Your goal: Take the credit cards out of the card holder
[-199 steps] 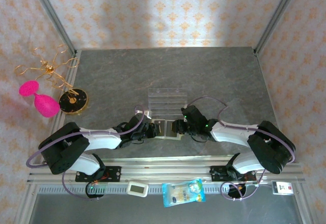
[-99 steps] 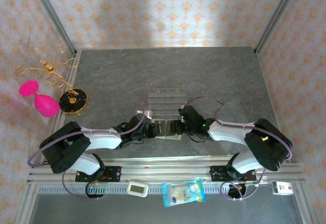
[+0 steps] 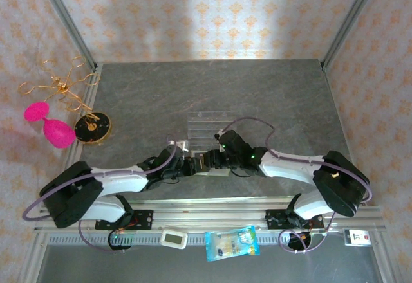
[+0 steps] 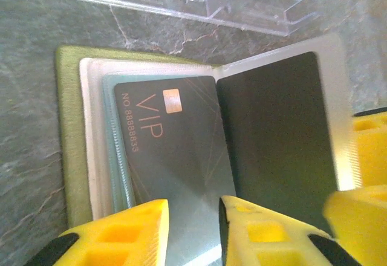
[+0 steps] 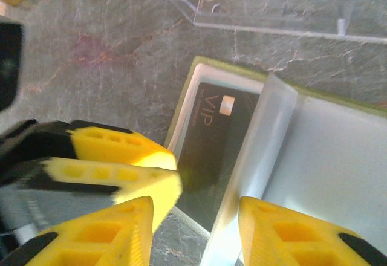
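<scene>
Logging one card holder (image 4: 65,133), olive-yellow, lying open on the grey table (image 3: 161,96) at 6 o'clock of the clear compartment tray (image 3: 209,123). One dark grey VIP credit card (image 4: 175,157) sits in its left pocket. My left gripper (image 4: 192,230), jaws narrowly apart, hangs over that card's near edge. My right gripper (image 5: 195,233), jaws wide, straddles the raised translucent pocket leaf (image 5: 266,145).

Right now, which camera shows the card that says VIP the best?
The left wrist view. The VIP card lies big in the middle there, its letters and number readable. The right wrist view shows it smaller, slanted, partly behind yellow fingers and a clear flap. From the top view it is too small to make out.
</scene>
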`<state>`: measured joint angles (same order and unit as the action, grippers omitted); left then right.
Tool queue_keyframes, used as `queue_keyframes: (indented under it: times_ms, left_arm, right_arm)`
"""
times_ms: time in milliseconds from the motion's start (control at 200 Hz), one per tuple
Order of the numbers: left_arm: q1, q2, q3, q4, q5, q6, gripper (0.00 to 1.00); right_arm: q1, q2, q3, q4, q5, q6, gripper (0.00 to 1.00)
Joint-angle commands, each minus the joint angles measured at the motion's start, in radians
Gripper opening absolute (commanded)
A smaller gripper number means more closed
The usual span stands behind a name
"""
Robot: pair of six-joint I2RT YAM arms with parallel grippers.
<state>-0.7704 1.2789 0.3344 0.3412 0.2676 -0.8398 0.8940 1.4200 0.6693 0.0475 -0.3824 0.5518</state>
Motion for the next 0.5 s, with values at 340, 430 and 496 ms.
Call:
queue_keyframes:
  times_ms: [340, 430, 496]
  left_arm:
    - [0.069, -0.378, -0.066, -0.297, -0.233, -0.028, 0.49]
    - [0.069, -0.403, -0.057, -0.318, -0.266, -0.020, 0.51]
    - [0.069, -0.413, -0.054, -0.315, -0.272, -0.012, 0.52]
  right_arm:
    - [0.080, 0.111, 0.187, -0.069, 0.043, -0.120, 0.42]
    - [0.081, 0.083, 0.186, -0.134, 0.157, -0.142, 0.41]
    - [0.080, 0.089, 0.191, -0.180, 0.227, -0.161, 0.39]
